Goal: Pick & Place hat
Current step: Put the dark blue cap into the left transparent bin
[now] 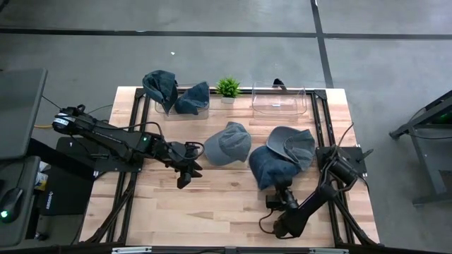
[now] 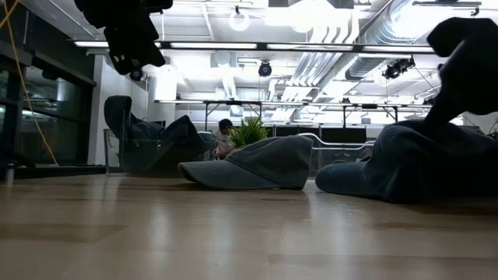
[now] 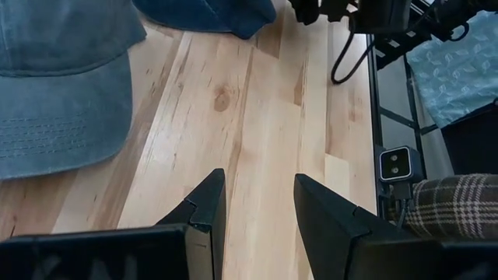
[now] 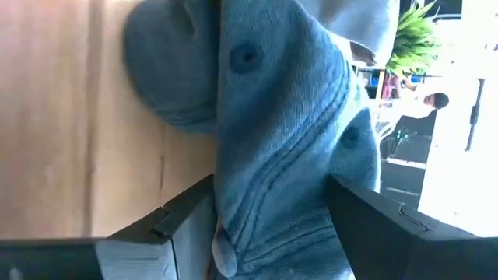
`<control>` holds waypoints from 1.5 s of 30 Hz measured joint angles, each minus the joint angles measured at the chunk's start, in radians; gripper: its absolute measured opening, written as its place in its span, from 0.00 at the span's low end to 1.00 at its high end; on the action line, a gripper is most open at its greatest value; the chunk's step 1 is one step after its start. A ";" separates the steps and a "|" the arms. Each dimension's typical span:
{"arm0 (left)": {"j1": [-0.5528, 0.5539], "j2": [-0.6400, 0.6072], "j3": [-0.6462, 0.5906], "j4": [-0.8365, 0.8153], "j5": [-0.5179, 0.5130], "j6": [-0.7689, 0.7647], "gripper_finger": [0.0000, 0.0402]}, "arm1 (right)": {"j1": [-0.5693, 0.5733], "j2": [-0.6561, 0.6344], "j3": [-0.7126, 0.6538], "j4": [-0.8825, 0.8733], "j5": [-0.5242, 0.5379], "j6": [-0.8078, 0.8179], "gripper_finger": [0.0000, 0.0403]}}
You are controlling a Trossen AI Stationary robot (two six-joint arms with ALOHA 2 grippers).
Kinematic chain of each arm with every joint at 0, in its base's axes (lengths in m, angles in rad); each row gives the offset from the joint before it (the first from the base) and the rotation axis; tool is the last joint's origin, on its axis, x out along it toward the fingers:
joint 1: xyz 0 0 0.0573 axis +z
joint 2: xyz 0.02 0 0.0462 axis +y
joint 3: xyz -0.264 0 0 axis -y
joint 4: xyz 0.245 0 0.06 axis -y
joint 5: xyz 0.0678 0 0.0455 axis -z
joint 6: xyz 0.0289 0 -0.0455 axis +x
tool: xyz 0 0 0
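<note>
The wooden worktop (image 1: 212, 212) carries several denim caps. At its back edge stand two clear bins: the left bin (image 1: 180, 111) holds two dark blue caps (image 1: 169, 90), the right bin (image 1: 277, 104) has nothing showing in it, and a small green plant (image 1: 227, 87) sits between them. A grey-blue cap (image 1: 227, 143) lies mid-worktop. To its right, a lighter cap (image 1: 293, 144) rests on a dark blue cap (image 1: 267, 166). The right claw (image 4: 264, 214) has its fingers spread wide around that dark cap's fabric. The left claw (image 3: 257, 210) hovers empty over bare wood just beside the grey-blue cap, fingers partly apart.
</note>
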 joint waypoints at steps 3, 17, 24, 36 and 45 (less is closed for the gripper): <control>0.000 0.000 0.000 0.000 0.000 0.000 0.29 | -0.019 0.000 0.000 -0.001 -0.001 0.002 0.58; 0.000 0.000 0.000 0.000 -0.003 0.003 0.29 | -0.061 -0.081 0.000 -0.032 -0.083 -0.001 0.12; 0.000 0.000 0.000 0.000 -0.004 0.008 0.29 | -0.082 -0.207 0.000 -0.029 -0.197 0.009 0.04; 0.000 0.000 0.000 0.020 -0.006 0.015 0.29 | -0.113 -0.429 0.041 -0.037 -0.257 -0.234 0.01; 0.001 0.000 0.000 0.096 -0.006 0.006 0.29 | -0.194 -0.451 0.255 -0.021 -0.353 -0.761 0.00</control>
